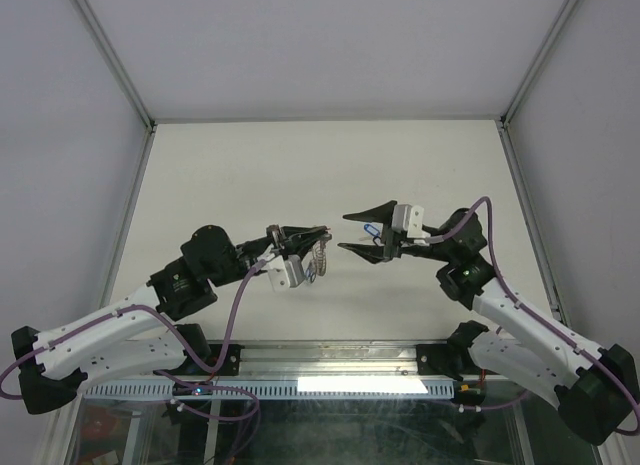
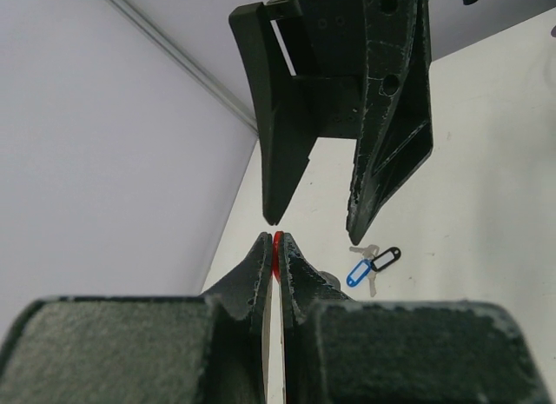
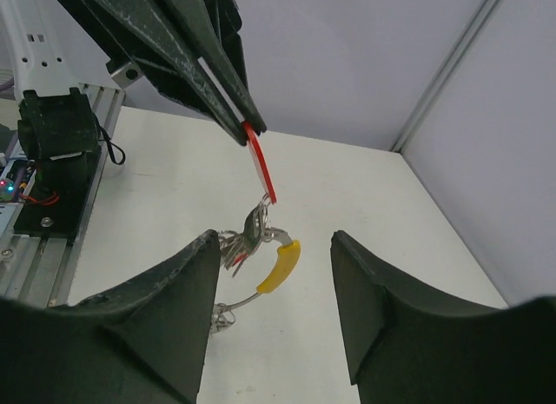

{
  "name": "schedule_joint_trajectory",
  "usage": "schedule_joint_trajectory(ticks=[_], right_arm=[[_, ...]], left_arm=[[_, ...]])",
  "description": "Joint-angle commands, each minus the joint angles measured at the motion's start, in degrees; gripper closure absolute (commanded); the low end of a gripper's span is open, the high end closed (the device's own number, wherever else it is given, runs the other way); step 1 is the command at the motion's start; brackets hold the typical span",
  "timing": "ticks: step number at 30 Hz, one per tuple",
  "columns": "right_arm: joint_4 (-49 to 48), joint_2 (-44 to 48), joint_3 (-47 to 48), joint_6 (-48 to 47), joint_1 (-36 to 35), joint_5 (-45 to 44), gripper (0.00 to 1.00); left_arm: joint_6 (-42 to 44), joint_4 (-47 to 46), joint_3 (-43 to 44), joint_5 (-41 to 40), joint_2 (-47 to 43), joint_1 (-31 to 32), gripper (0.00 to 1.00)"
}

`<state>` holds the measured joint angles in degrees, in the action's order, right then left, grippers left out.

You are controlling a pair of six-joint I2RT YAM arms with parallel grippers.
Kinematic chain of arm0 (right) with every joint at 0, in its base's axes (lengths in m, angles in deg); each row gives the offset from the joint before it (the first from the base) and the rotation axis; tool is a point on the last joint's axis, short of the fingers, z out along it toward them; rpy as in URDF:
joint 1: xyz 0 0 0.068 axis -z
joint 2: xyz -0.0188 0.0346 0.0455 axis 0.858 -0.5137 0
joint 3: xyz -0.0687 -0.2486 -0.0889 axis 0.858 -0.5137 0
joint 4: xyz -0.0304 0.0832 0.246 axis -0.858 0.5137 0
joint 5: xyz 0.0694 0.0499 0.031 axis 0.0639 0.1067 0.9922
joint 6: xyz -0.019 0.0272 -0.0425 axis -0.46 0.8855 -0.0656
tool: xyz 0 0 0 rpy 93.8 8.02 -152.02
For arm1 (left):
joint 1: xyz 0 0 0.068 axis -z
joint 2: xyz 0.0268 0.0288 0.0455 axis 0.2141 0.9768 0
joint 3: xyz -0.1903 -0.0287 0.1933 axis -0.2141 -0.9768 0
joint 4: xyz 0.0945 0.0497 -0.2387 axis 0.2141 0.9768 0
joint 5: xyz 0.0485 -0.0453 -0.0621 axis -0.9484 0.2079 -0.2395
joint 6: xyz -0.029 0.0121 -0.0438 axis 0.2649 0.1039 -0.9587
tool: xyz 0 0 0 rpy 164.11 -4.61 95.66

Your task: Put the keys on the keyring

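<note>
Pinching a red tag point(image 3: 259, 165), the closed left gripper point(image 3: 246, 130) dangles the keyring point(image 3: 280, 265) at lower centre; the right gripper point(image 1: 343, 232) gapes empty. Blue and black keys point(image 2: 373, 265) lie on the table point(image 2: 486, 161), apparently not yet threaded

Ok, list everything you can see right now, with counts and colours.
red tag: one, red, pinched in the left tool
keyring: one, silvery with a yellow section, hanging below the red tag
silver keys: bunch, count unclear, at the keyring
blue-tagged key: one, on the table
black-tagged key: one, beside the blue-tagged key
table: one, white
left tool: black, shut
right tool: black, open, empty
</note>
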<state>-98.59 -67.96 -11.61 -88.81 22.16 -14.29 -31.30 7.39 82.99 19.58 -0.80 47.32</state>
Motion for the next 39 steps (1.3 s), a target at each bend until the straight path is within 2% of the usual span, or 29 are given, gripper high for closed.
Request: schedule_joint_trajectory(ticks=[1,8,12,13,14,16,17,21,27,29,33,39], right_arm=[[-7.8,-1.7,3.9,0.3,-1.2,2.7,0.44],[-10.5,-6.1,5.8,0.2,-3.6,2.7,0.44],[-11.7,-8.8,6.6,-0.1,-5.0,2.8,0.49],[-11.7,-9.4,6.8,0.0,-5.4,2.9,0.54],[-11.3,-9.9,7.2,0.3,-5.5,3.0,0.63],[-9.1,-10.6,8.5,0.7,-5.7,2.3,0.97],[-8.4,-10.5,8.8,0.8,-5.7,1.7,1.0],[-5.0,-9.1,8.7,-0.2,-5.6,-2.8,1.0],[-3.9,-4.9,6.6,-1.7,-5.6,-9.7,1.0],[-3.7,-3.6,6.2,-1.9,-5.6,-11.6,1.0],[-2.0,-1.3,6.3,-2.3,-5.6,-12.7,1.0],[2.2,1.8,6.8,-5.1,-5.6,-9.9,1.0]], left_arm=[[-0.8,-4.3,2.1,3.1,-0.1,0.4,1.0],[-1.4,-4.8,2.1,4.5,0.5,0.4,1.0],[-1.6,-5.6,2.1,4.9,0.8,0.4,1.0],[-1.7,-5.7,2.1,5.0,0.8,0.4,1.0],[-1.8,-5.8,2.1,5.1,0.8,0.4,1.0],[-2.1,-6.5,2.0,5.2,0.8,0.4,1.0],[-2.3,-7.0,1.7,5.2,0.6,0.4,1.0],[-4.3,-11.2,-0.6,3.6,-1.3,0.4,1.0],[-12.9,-19.5,-6.8,-1.5,-6.0,0.4,0.61],[-15.5,-20.3,-8.5,-3.1,-6.8,0.4,0.55],[-21.1,-21.8,-11.7,-4.9,-7.5,0.4,0.53],[-22.7,-22.9,-14.6,-2.7,-5.6,0.4,0.63]])
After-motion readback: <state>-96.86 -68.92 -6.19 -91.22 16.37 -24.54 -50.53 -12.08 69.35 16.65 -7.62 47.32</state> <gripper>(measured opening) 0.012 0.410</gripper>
